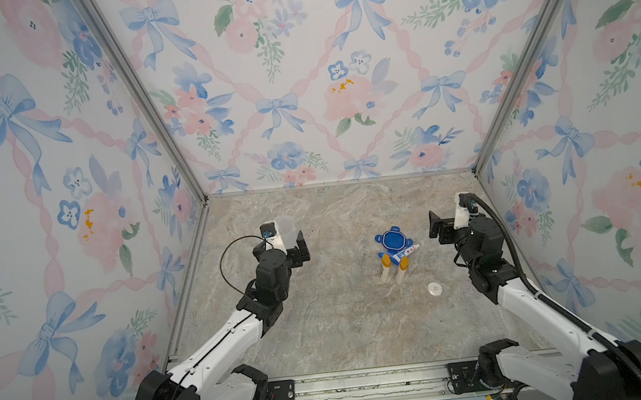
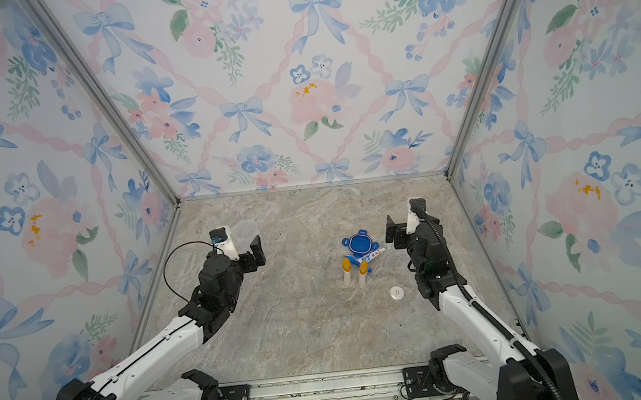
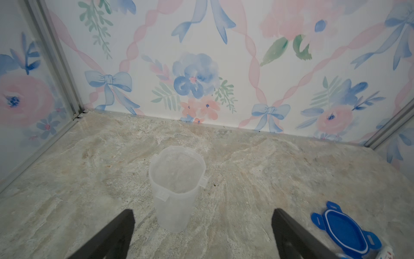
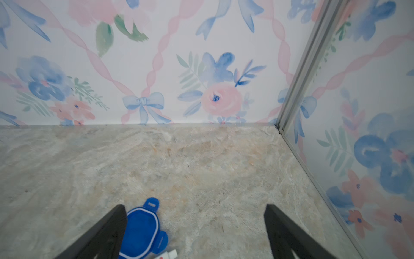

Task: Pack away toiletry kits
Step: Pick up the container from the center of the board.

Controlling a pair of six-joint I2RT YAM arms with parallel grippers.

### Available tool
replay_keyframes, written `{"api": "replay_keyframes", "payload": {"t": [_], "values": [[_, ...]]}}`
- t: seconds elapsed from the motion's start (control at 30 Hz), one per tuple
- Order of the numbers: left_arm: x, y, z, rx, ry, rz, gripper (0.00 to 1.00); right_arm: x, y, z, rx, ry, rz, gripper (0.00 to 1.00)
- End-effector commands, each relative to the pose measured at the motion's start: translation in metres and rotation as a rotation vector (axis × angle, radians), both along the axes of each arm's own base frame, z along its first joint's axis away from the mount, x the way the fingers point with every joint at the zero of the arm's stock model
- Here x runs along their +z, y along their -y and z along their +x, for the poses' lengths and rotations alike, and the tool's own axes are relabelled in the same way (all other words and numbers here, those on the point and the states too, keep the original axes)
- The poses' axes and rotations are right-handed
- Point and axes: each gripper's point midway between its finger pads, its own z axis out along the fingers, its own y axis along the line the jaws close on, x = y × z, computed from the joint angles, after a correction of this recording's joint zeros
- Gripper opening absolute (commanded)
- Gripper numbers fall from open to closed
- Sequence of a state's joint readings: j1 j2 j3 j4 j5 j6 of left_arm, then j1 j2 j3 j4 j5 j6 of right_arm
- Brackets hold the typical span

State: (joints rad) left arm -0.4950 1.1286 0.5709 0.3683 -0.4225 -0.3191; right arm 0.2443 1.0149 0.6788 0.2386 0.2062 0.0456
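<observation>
The left gripper (image 3: 202, 233) is wide open and holds nothing. It hangs just in front of the clear plastic cup (image 3: 177, 188), which stands upright and empty on the stone table (image 1: 324, 330). I think the arm waits there because the cup is the container for packing. The right gripper (image 4: 193, 231) is also wide open and empty, beside the blue lid (image 1: 393, 240).

The toiletry things lie together near the middle of the table, well apart from the cup. Two white tubes with orange caps (image 1: 393, 268) lie side by side, their caps toward the lid. The printed tube (image 1: 408, 251) lies between them and the lid, touching the lid's edge. The small white disc (image 1: 434, 288) lies alone, nearer to the right arm.

Between the cup and the pile the table is bare, so there is free room to carry things across. The cup is near the left wall, which leaves less room on that side. The crowded tubes probably make a clean grip harder.
</observation>
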Motion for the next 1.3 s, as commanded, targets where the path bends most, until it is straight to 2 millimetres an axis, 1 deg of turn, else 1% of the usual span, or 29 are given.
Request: {"api": "replay_keyframes", "payload": {"t": [0.0, 0.07, 0.13, 0.2, 0.23, 0.27, 0.33, 0.4, 0.5, 0.6, 0.77, 0.83, 0.9, 1.0, 1.13, 1.27], "values": [[-0.024, -0.004, 0.009, 0.038, -0.095, 0.059, 0.98, -0.019, -0.035, -0.032, 0.132, -0.209, -0.051, 0.97], [-0.021, -0.010, 0.018, 0.072, -0.091, 0.071, 0.98, -0.010, -0.059, -0.039, 0.222, -0.213, -0.074, 0.97], [-0.020, -0.017, 0.028, 0.097, -0.091, 0.072, 0.98, -0.010, -0.082, -0.044, 0.318, -0.240, -0.086, 0.97], [-0.025, -0.023, 0.033, 0.111, -0.100, 0.070, 0.98, -0.014, -0.099, -0.045, 0.380, -0.259, -0.106, 0.97], [-0.016, -0.024, 0.040, 0.114, -0.083, 0.057, 0.98, -0.016, -0.107, -0.046, 0.406, -0.264, -0.115, 0.97], [-0.017, -0.024, 0.044, 0.115, -0.082, 0.055, 0.98, -0.016, -0.114, -0.046, 0.429, -0.264, -0.118, 0.97], [-0.025, -0.026, 0.051, 0.122, -0.086, 0.074, 0.98, -0.009, -0.127, -0.047, 0.477, -0.243, -0.112, 0.97], [-0.033, -0.026, 0.058, 0.129, -0.093, 0.103, 0.98, 0.000, -0.134, -0.047, 0.507, -0.217, -0.110, 0.97], [-0.035, -0.024, 0.068, 0.117, -0.068, 0.136, 0.98, 0.011, -0.143, -0.047, 0.553, -0.197, -0.103, 0.97], [-0.035, -0.031, 0.073, 0.151, -0.063, 0.165, 0.98, 0.017, -0.147, -0.046, 0.574, -0.189, -0.093, 0.97], [-0.043, -0.028, 0.077, 0.125, -0.052, 0.199, 0.98, 0.018, -0.156, -0.043, 0.611, -0.185, -0.097, 0.97], [-0.046, -0.026, 0.084, 0.108, -0.040, 0.213, 0.98, 0.017, -0.161, -0.041, 0.628, -0.195, -0.092, 0.97], [-0.047, -0.022, 0.093, 0.078, -0.033, 0.214, 0.98, 0.016, -0.163, -0.039, 0.625, -0.206, -0.085, 0.97], [-0.048, -0.025, 0.106, 0.091, -0.033, 0.232, 0.98, 0.021, -0.164, -0.038, 0.625, -0.200, -0.072, 0.97], [-0.046, -0.026, 0.110, 0.083, -0.029, 0.223, 0.98, 0.031, -0.164, -0.039, 0.628, -0.164, -0.057, 0.97], [-0.058, -0.021, 0.116, 0.061, -0.045, 0.233, 0.98, 0.037, -0.167, -0.036, 0.639, -0.147, -0.073, 0.97]]}}
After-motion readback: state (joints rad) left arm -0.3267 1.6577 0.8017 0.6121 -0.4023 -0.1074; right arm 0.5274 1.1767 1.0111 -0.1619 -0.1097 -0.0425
